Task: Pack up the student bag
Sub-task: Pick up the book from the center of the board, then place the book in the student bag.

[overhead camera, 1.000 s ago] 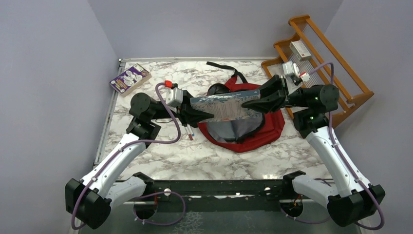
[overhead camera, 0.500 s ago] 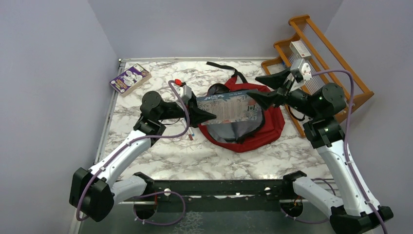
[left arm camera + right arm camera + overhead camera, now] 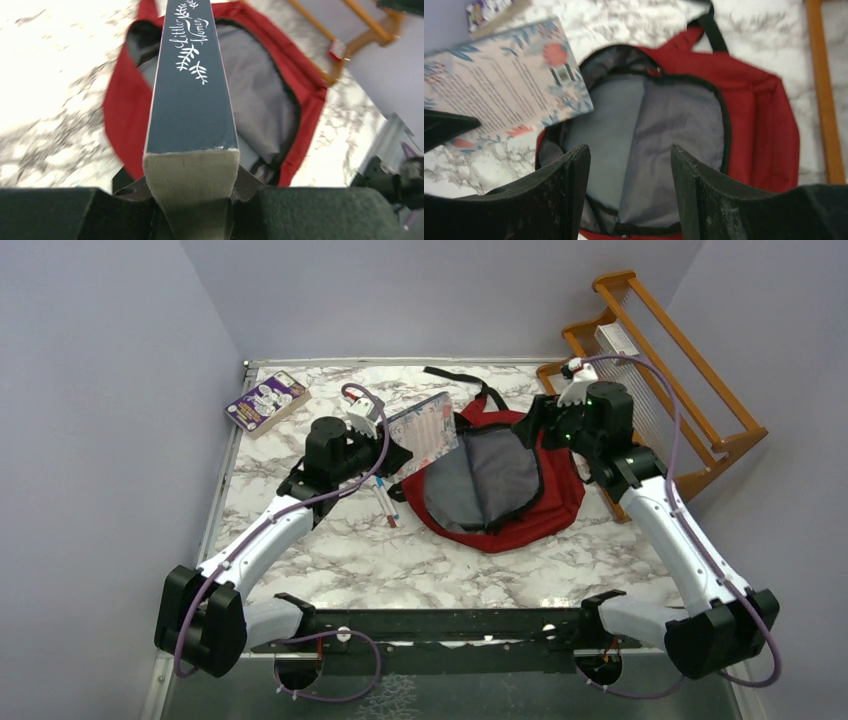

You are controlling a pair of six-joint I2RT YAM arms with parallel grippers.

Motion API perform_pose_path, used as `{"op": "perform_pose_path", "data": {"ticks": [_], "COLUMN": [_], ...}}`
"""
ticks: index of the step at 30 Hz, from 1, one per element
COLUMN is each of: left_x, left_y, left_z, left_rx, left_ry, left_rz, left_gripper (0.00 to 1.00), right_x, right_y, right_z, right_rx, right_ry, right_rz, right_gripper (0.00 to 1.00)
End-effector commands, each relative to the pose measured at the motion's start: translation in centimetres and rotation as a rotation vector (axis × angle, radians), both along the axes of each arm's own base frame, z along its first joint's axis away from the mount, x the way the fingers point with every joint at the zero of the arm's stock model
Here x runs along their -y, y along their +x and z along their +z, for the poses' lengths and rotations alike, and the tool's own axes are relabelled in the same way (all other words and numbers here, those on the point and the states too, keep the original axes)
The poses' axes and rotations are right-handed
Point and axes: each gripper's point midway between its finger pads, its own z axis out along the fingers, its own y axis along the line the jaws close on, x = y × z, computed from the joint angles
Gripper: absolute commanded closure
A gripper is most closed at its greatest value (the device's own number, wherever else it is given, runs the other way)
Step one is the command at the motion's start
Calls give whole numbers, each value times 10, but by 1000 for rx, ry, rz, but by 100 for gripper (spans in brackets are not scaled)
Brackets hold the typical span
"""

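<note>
The student bag (image 3: 545, 505) lies open on the marble table, red with grey lining (image 3: 649, 125) showing. My left gripper (image 3: 396, 453) is shut on the end of a floral-covered book (image 3: 425, 430), held tilted above the bag's left edge. In the left wrist view the dark spine reading "Little Women" (image 3: 192, 90) runs out from between my left gripper's (image 3: 192, 200) jaws over the bag (image 3: 300, 100). My right gripper (image 3: 535, 427) hangs open over the bag's far right side. Its fingers (image 3: 569, 190) hold nothing, and the book (image 3: 509, 100) is at the upper left of that view.
A purple book (image 3: 265, 400) lies at the table's far left corner. Pens (image 3: 383, 502) lie on the table left of the bag. A wooden rack (image 3: 700, 390) with a white box (image 3: 615, 340) stands at the right. A black strap (image 3: 455, 375) trails behind the bag.
My right gripper let go of the book, opened and drew back toward the rack. My left gripper swung the book left and tipped it up off the bag's opening.
</note>
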Motion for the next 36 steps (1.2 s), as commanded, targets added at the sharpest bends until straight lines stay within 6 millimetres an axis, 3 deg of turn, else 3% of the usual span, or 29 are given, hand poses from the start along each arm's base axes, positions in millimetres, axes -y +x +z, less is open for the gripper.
{"op": "perform_pose_path", "data": {"ticks": [1,4,8,13,21,25,31,36], "left_x": [-27,-41,-56,-68,-86,-87,-86,-84], "left_y": [32,39,42,39,32,29,28,28], "left_z": [38,34,37,44,66,61,56,57], "left_rx": [51,28,34,51,130,119,108,109], "left_ry": [-17,13,27,34,42,55,46,41], "left_rz": [233,322,398,455,519,516,510,505], "left_gripper": [100,100,100,100,100,100,100,100], "right_x": [-1,-22,-55,-74,-58,-49,-31,-29], "right_y": [2,8,16,27,39,38,34,35], "right_z": [-45,-74,-107,-153,-216,-239,-253,-244], "right_rx": [-231,-338,-368,-432,-487,-511,-488,-455], "right_ry": [-9,-42,-221,-453,-759,-881,-1029,-1027], "right_rz": [-43,0,5,-34,-181,-210,-276,-303], "right_gripper": [36,36,28,19,12,10,12,27]}}
